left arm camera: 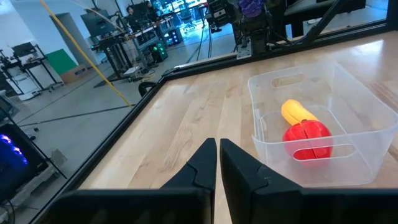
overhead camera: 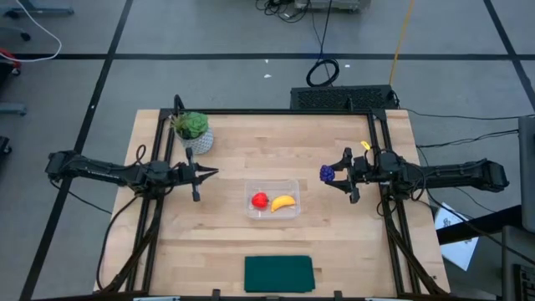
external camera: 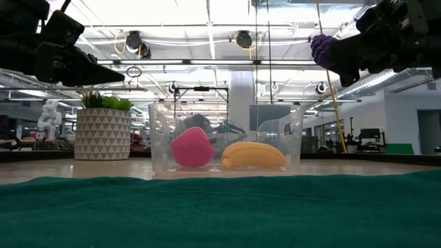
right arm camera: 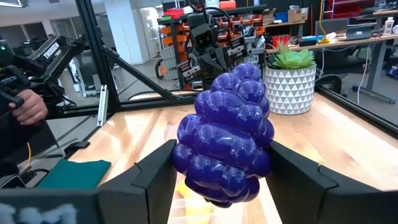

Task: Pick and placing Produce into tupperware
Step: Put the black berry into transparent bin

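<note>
The clear tupperware (overhead camera: 272, 181) stands at the table's middle with the red fruit (overhead camera: 260, 200) and the yellow banana (overhead camera: 283, 202) lying on its bottom. Right of it, well above the wood, my right gripper (overhead camera: 337, 174) is shut on the dark purple lumpy piece (overhead camera: 328, 173). The low view shows that piece (external camera: 322, 48) higher than the tupperware's rim (external camera: 289, 105). Left of the tupperware, my left gripper (overhead camera: 213, 173) hovers shut with nothing in it, pointing toward the container (left arm camera: 267, 84). My right gripper pinches the purple piece by its two opposite sides (right arm camera: 183, 149) between its two fingers (right arm camera: 152, 177). The fingers lie level and point toward the table's left. The piece stands upright between them, lifted clear of the table.
A green plant in a white patterned pot (overhead camera: 192, 131) stands at the far left. A dark green cloth (overhead camera: 278, 273) lies at the near edge. Black frame rails (overhead camera: 389, 209) run along both sides of the table. A person's hand (right arm camera: 28, 106) shows beyond the table.
</note>
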Controlling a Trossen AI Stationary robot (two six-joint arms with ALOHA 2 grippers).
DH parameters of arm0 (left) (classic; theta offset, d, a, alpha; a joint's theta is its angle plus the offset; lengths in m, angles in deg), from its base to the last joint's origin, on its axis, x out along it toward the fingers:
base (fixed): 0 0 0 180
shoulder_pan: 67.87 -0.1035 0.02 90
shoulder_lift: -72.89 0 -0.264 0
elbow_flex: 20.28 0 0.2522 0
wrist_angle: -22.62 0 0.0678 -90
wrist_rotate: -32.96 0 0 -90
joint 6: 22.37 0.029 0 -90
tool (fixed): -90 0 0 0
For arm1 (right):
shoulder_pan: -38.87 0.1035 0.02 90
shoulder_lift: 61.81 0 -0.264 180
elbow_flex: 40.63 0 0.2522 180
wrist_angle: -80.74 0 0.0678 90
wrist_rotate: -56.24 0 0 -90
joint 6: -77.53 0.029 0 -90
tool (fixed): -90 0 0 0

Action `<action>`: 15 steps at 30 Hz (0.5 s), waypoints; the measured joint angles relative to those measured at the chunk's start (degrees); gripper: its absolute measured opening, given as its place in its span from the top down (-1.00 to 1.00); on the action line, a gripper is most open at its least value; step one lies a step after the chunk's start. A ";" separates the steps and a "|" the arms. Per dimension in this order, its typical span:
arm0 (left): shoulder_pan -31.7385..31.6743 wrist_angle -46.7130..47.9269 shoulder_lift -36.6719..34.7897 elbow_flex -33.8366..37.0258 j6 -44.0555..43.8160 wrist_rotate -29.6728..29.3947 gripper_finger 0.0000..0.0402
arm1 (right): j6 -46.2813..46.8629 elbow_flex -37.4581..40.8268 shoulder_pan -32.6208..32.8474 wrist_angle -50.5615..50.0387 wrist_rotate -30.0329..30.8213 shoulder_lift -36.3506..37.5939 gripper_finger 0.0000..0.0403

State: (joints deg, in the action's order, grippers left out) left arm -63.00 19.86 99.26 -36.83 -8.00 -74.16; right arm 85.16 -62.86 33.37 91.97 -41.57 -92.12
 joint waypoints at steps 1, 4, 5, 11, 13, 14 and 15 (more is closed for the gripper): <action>-0.01 0.00 -0.01 0.00 0.00 0.00 0.87 | -0.23 0.00 0.00 0.02 0.00 0.00 -0.02; 0.00 0.00 -0.01 0.00 0.00 0.01 0.87 | -0.81 0.00 0.00 0.43 0.06 0.00 -0.02; -0.01 0.00 -0.01 0.00 0.00 0.01 0.87 | -0.80 0.00 0.00 0.94 0.09 0.00 -0.02; 0.00 0.00 -0.02 0.00 0.34 0.02 0.87 | -0.78 -0.02 -0.01 5.55 0.14 -1.03 -0.02; -0.01 -0.02 0.00 0.00 0.37 0.02 0.87 | -0.22 -0.02 -0.20 6.73 0.28 -1.81 -0.01; -0.01 -0.02 -0.01 0.00 0.38 0.01 0.87 | 0.18 -0.02 -0.36 7.07 0.31 -2.29 -0.01; 0.00 -0.02 -0.01 0.00 0.39 0.02 0.87 | 0.57 -0.03 -0.50 7.32 0.33 -2.78 -0.01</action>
State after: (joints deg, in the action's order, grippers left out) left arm -63.00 19.84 99.25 -36.83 -7.60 -74.14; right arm 85.73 -62.90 32.87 99.29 -41.24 -94.90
